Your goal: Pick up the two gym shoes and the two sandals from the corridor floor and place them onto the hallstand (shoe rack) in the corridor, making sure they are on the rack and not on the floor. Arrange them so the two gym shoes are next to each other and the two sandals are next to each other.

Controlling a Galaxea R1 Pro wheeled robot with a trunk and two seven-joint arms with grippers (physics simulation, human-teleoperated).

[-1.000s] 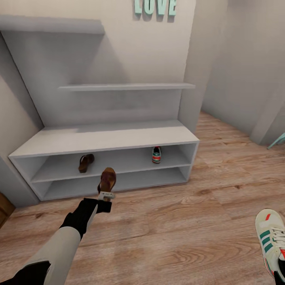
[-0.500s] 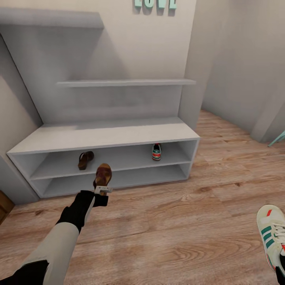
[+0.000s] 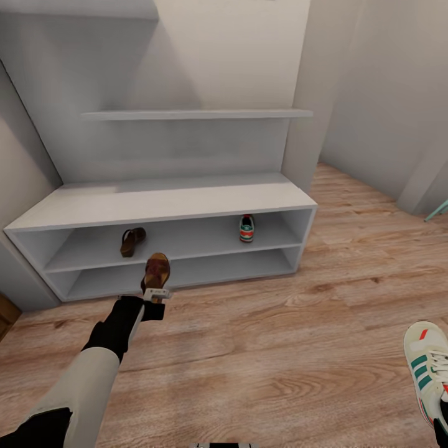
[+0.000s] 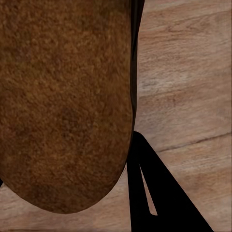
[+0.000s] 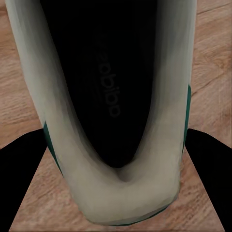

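Floor-side sneaker (image 3: 428,367) half cropped, right hand apparently hidden.

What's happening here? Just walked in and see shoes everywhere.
A two-armed robot is putting shoes on the rack. Its left tool holds a sandal out toward the rack's front, and its right tool grips a sneaker well above the floor. Another sandal and another sneaker sit apart on the rack's upper open tier.

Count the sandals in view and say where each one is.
2. One sandal lies on the hallstand's upper open tier, left part. The other sandal is held in the left gripper, in front of the hallstand above the floor.
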